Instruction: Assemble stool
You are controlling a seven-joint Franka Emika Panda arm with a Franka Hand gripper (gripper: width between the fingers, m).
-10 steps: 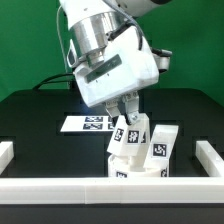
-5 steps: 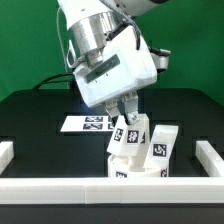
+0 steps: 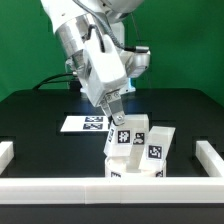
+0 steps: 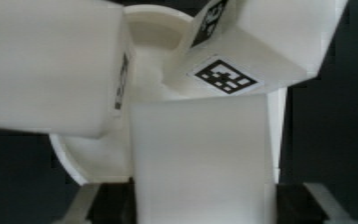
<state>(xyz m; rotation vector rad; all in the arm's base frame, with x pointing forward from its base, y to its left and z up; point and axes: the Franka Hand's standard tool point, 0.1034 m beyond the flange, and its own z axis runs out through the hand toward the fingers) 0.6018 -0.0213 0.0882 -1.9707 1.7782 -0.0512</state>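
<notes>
The claw (image 3: 119, 116) stood part-closed on 1 blocky leg (image 3: 122, 133), which hung directly beneath it, its long axis close to upright and tilted slightly with the wrist. Under that leg sat the round seat (image 3: 140, 170), touching or nearly so; contact could not be judged. Beside the claw, toward the exterior view's right, 2 more legs (image 3: 158, 148) stood on the seat. Count: 1 seat, 3 legs visible. Behind the claw lay 1 marker board (image 3: 85, 124). Any threading would turn on keeping that axis in line with the seat's slanted hole.

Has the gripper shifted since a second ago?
Yes. The gripper has swung toward the exterior view's left, judged against the marker board, and now sits on a stool leg.
</notes>
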